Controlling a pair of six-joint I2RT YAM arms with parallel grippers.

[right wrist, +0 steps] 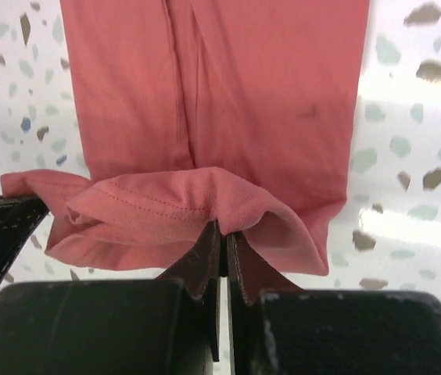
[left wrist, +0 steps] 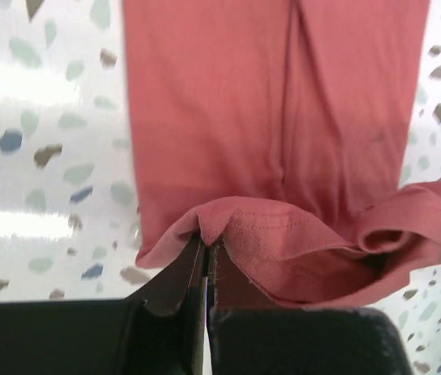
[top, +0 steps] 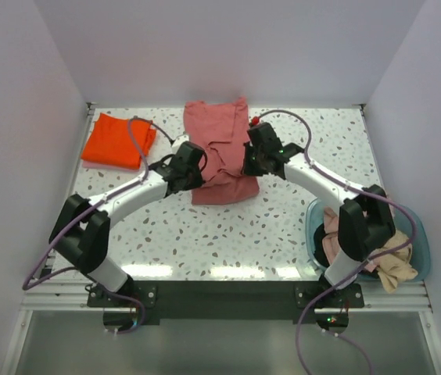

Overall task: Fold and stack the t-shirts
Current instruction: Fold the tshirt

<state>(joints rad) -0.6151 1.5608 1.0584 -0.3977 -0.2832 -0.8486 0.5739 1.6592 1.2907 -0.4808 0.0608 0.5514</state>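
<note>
A dusty salmon-pink t-shirt (top: 219, 148) lies lengthwise at the table's middle back, folded into a narrow strip. My left gripper (top: 191, 166) is shut on its near hem at the left side (left wrist: 205, 234). My right gripper (top: 253, 158) is shut on the same hem at the right side (right wrist: 224, 230). The hem is lifted a little and curls over the shirt's body (left wrist: 283, 117) in both wrist views (right wrist: 228, 94). A folded bright orange t-shirt (top: 117, 141) lies at the back left.
A teal basin (top: 420, 242) stands at the near right with pink and beige shirts (top: 396, 266) bunched in it, partly behind my right arm. White walls close in the table on three sides.
</note>
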